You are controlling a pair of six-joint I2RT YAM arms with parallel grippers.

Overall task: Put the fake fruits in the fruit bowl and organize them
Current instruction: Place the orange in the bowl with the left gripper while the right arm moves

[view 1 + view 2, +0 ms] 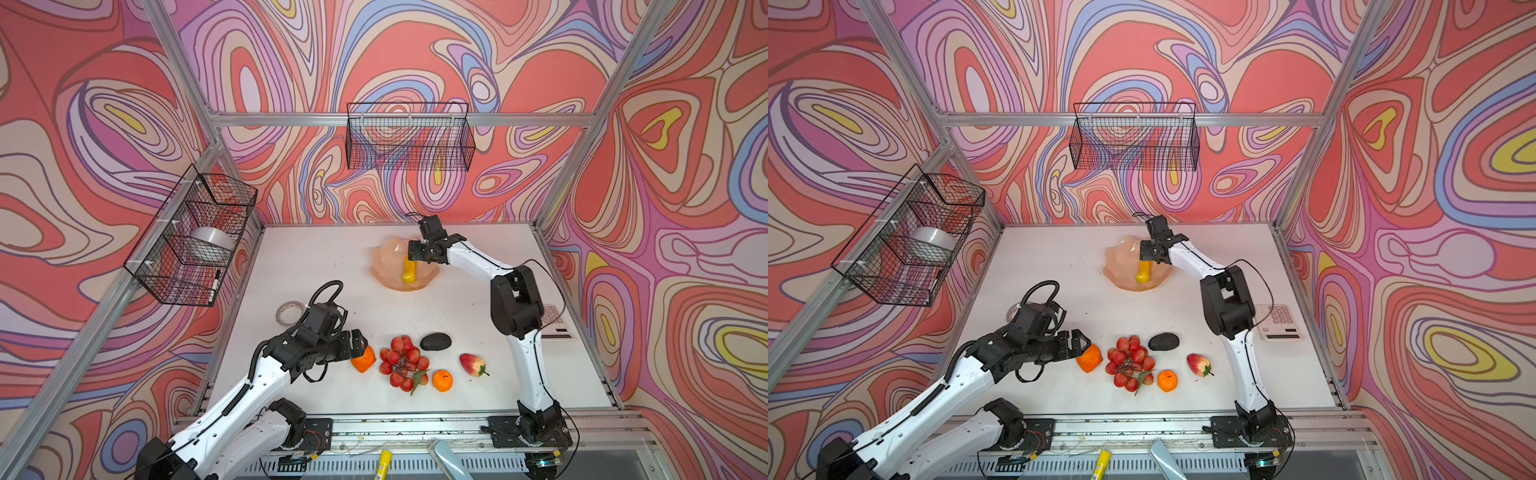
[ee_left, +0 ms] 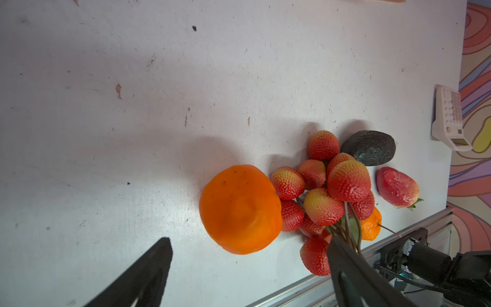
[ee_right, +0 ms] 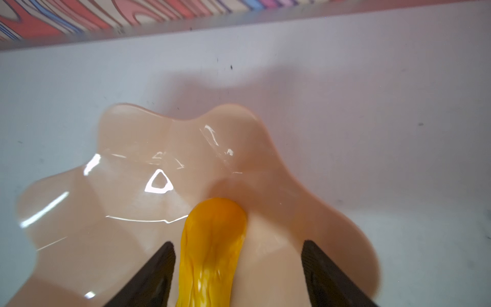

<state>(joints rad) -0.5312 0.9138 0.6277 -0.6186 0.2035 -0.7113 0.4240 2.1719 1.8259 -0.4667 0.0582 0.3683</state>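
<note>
Yellow gourd (image 3: 212, 252) inside bowl (image 3: 127, 117), right pincer (image 3: 237, 244) spread

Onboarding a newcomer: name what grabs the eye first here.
The swirling pink-and-purple walls dominate. At the far middle of the table, a yellow gourd lies in the peach fruit bowl under the open right gripper. Near the front, bright red berries sit beside an orange fruit, at the open left gripper.
</note>
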